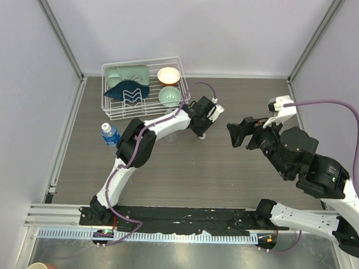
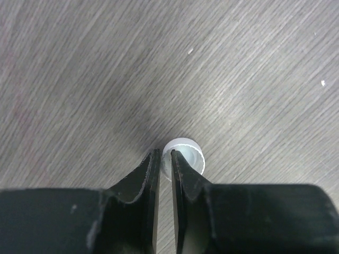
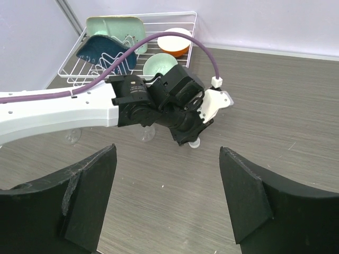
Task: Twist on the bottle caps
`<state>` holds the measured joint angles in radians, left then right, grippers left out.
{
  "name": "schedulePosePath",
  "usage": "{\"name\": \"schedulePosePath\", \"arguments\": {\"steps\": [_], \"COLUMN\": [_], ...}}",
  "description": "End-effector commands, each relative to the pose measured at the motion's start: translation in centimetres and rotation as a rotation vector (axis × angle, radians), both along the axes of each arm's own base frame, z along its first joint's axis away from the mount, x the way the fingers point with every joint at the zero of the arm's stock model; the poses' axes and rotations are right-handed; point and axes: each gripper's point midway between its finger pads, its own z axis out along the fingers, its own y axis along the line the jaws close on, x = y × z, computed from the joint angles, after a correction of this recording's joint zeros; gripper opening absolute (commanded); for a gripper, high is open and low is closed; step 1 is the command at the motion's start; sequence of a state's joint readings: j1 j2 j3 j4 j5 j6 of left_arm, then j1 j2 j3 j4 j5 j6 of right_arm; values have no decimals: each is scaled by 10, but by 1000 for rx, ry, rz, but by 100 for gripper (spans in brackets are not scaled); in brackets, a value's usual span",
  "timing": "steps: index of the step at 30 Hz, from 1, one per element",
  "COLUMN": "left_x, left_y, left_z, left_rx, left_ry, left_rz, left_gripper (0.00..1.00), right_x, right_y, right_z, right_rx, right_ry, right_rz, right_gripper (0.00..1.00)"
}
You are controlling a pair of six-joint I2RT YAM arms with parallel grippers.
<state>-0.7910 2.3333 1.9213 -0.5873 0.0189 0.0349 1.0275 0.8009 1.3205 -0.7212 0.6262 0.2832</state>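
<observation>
One white bottle cap [image 2: 186, 152] lies open side up on the wooden table; it also shows in the right wrist view [image 3: 194, 143]. My left gripper [image 2: 164, 153] points down at a slant and is pinched shut on the cap's rim, one finger outside the wall and one inside; from above it stands at mid-table [image 1: 202, 134]. The second cap is on the blue-label bottle. The blue-label bottle [image 1: 110, 134] stands upright at the left. The plain bottle's clear base [image 3: 145, 133] shows behind my left arm. My right gripper [image 3: 168, 150] is wide open and empty, hovering right of the cap [image 1: 234, 135].
A white wire dish rack [image 1: 110, 105] at the back left holds pale green and cream bowls and a dark blue piece. My left arm's purple cable [image 3: 175, 39] arcs over the table. Walls close in the table at the back and both sides.
</observation>
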Motion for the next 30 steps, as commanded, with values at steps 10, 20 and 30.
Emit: {"name": "schedulePosePath", "arguments": {"steps": [10, 20, 30], "left_x": [-82, -105, -180], "left_y": [7, 14, 121], "left_z": [34, 274, 436], "left_rx": [-101, -414, -630], "left_ry": [264, -163, -995], "left_rz": [-150, -264, -477], "left_gripper": [0, 0, 0], "right_x": [10, 12, 35], "right_y": [-17, -42, 35], "right_z": [41, 82, 55], "right_rx": [82, 235, 332], "right_ry": [-56, -89, 79], "right_rz": [-123, -256, -192], "right_gripper": [83, 73, 71]}}
